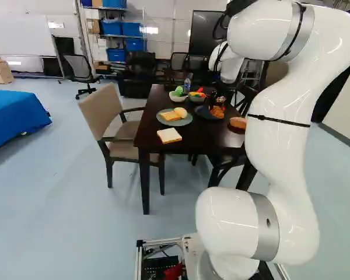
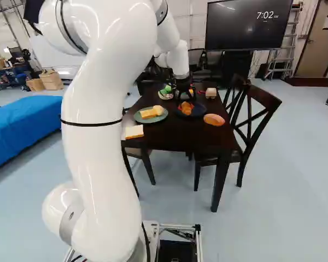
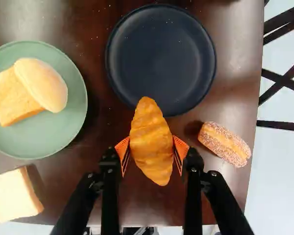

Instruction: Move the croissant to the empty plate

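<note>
Wrist view: the gripper [image 2: 186, 101] pinches the croissant [image 3: 152, 142] between both orange pads [image 3: 123, 152]; the croissant's forward tip overlaps the rim of the dark plate [image 3: 161, 58]. A bread slice [image 3: 12, 196] and a green plate [image 3: 63, 132] bearing toast [image 3: 7, 100] and a bun [image 3: 41, 84] lie to one side, a sugared roll [image 3: 225, 144] to the other. Left base view: two bowls [image 1: 178, 98] stand beyond. The arm [image 1: 280, 146] reaches over the table [image 1: 157, 134], gripper pointing down.

The arm [image 1: 280, 146] reaches forward, jaws pointing down, partly closed.
</note>
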Controlling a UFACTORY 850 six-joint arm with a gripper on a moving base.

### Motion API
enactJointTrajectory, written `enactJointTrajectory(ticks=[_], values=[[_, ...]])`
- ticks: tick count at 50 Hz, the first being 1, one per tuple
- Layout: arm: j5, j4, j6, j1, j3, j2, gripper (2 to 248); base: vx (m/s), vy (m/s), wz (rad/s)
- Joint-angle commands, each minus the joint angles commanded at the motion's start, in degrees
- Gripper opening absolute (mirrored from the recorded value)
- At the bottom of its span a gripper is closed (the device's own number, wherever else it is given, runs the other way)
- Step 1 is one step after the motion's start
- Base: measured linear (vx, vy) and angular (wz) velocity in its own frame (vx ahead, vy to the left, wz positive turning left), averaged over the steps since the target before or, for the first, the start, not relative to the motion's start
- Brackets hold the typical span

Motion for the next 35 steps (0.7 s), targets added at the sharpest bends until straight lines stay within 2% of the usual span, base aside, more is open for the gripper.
enactJointTrajectory(ticks=[35], values=[[0.0,4.0,0.0,-0.8,-13.1,-10.4,137,0.000,0.000,0.000]])
